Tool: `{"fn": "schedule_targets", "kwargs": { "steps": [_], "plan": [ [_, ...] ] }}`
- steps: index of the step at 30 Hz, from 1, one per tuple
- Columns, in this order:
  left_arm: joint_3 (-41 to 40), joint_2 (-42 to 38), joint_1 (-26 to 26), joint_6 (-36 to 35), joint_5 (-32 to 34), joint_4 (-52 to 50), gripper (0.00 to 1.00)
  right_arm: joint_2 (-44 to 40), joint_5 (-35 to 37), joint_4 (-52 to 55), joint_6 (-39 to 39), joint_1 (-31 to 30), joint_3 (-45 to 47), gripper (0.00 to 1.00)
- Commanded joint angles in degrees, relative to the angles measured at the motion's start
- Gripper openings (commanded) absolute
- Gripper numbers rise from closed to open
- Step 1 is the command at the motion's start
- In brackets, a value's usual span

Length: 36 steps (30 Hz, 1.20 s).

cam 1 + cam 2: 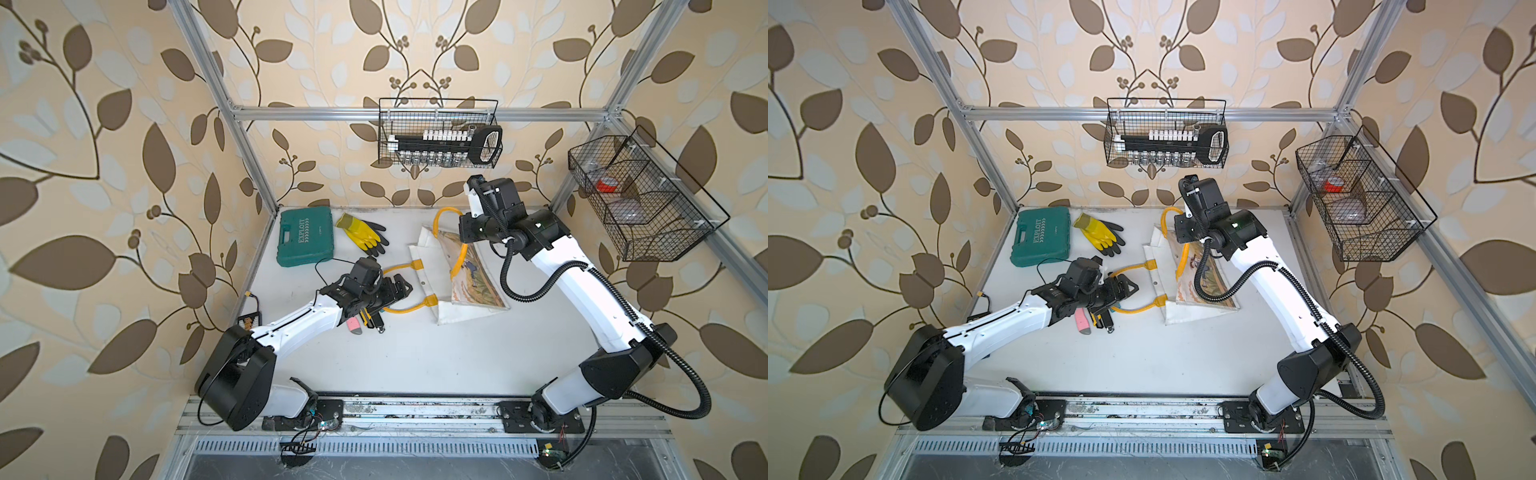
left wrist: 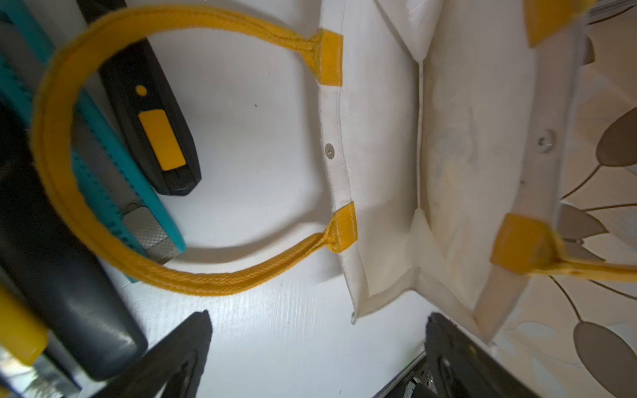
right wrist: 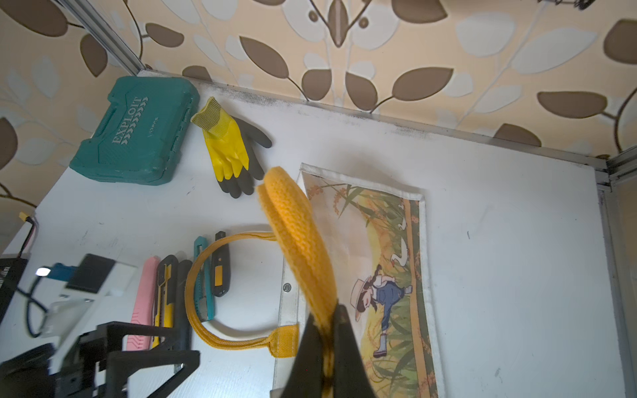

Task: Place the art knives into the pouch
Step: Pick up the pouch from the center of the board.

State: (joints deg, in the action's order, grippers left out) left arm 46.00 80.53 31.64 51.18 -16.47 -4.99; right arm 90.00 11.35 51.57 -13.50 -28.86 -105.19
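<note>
Right gripper (image 3: 326,330) is pinching pouch's (image 3: 382,220) upper handle (image 3: 296,224), propping its mouth open. Left gripper (image 2: 317,322) is hovering spread over cutters (image 3: 165,286) lying left of pouch; art knife (image 2: 103,186), likely teal, is looking light, rigid, slick: gripping mid-handle advised.

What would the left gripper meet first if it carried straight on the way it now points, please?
Probably the white near rim of the pouch, just beyond the yellow handle loop. The left gripper is open; depth is unclear, so it might pass over the rim into the mouth.
</note>
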Motion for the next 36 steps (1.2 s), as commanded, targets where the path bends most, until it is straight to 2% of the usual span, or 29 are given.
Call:
{"fn": "schedule_targets", "kwargs": {
  "steps": [1, 13, 17, 21, 33, 36],
  "plan": [
    [1.5, 1.6, 1.0, 2.8, 0.9, 5.6, 0.99, 0.3, 2.2, 2.8, 1.3, -0.2, -6.9, 0.0],
    [9.0, 7.2, 3.3, 3.3, 4.0, 7.3, 0.99, -1.7, -0.3, 6.3, 1.2, -0.3, -12.9, 0.0],
    [8.6, 6.0, 3.4, 3.6, 5.6, 7.6, 0.99, -3.1, -1.4, 6.1, 0.7, -0.4, -11.7, 0.0],
    [8.8, 5.3, 3.5, 3.9, 4.5, 7.7, 0.99, -4.4, -0.7, 5.1, 0.9, -0.4, -10.1, 0.0],
    [9.0, -3.3, 3.8, 1.8, 8.5, 1.6, 0.99, -3.5, -0.3, 4.9, 1.7, -0.3, -9.8, 0.0],
    [10.1, -1.8, 3.8, 1.9, 7.6, 1.8, 0.99, -4.2, -1.5, 3.7, 1.0, -0.4, -8.9, 0.0]
  ]
}}
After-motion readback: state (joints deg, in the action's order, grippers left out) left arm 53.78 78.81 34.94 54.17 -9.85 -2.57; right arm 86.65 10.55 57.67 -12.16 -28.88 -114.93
